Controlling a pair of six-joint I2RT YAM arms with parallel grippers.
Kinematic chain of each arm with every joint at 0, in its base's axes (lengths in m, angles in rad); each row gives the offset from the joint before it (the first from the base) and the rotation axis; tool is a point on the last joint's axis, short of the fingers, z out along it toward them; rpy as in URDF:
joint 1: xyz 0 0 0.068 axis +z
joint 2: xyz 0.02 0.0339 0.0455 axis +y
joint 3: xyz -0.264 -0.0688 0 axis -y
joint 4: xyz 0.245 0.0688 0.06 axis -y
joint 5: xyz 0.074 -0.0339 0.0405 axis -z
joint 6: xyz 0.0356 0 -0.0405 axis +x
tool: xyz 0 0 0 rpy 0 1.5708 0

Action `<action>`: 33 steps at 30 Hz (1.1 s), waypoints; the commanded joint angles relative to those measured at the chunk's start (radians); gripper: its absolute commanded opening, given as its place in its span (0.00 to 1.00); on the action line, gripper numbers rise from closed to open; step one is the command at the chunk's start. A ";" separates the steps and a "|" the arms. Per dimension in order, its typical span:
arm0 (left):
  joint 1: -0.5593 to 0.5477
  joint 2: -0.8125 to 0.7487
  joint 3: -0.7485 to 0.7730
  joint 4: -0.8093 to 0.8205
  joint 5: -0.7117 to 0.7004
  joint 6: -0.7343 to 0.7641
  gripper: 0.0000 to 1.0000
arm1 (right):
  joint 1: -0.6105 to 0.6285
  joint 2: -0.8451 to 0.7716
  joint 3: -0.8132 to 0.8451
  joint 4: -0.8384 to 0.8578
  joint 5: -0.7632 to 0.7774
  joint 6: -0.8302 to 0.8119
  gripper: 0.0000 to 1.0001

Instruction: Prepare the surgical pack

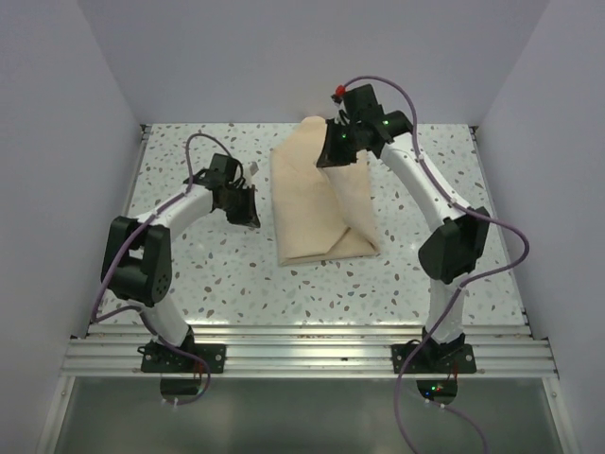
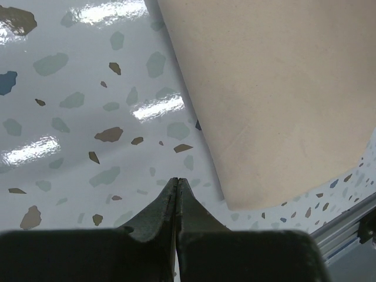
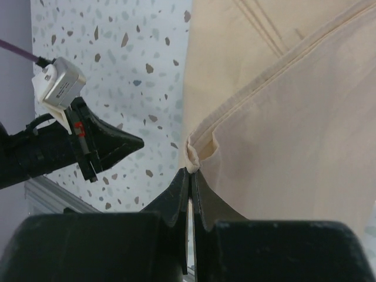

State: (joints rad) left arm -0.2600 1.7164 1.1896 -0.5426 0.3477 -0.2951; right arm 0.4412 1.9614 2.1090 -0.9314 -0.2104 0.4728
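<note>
The surgical pack (image 1: pixel 317 208) is a tan wrap sheet folded into a bundle in the middle of the speckled table. Whatever is inside is hidden. My right gripper (image 1: pixel 333 149) hangs over the bundle's far end and is shut on a pinched bit of a flap's hemmed edge (image 3: pixel 192 160). The flap rises from the bundle up to the right gripper (image 3: pixel 191 171). My left gripper (image 1: pixel 248 213) is shut with nothing in it, just left of the bundle over bare table. In the left wrist view the left gripper (image 2: pixel 177 182) points at the table beside the wrap's rounded corner (image 2: pixel 276 100).
An aluminium rail (image 1: pixel 312 355) runs along the near table edge, and it also shows in the left wrist view as the rail (image 2: pixel 346 226). White walls close in the table on three sides. The left arm's wrist (image 3: pixel 88 144) shows in the right wrist view, left of the wrap.
</note>
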 commanded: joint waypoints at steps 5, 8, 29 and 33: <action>0.004 0.046 0.033 -0.008 0.008 0.008 0.02 | 0.105 0.051 -0.003 0.020 -0.090 0.001 0.00; 0.004 0.046 0.038 -0.013 0.007 0.011 0.02 | 0.125 0.086 -0.030 0.052 -0.103 -0.002 0.00; 0.042 0.015 -0.019 -0.023 -0.027 0.024 0.05 | 0.159 0.283 -0.015 0.144 -0.139 0.058 0.00; 0.057 0.017 -0.022 -0.023 -0.027 0.025 0.05 | 0.179 0.280 -0.027 0.134 -0.150 0.043 0.00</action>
State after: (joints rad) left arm -0.2214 1.7645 1.1770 -0.5663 0.3309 -0.2928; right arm 0.5983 2.2459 2.0750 -0.8291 -0.3099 0.5133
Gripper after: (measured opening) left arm 0.049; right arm 0.015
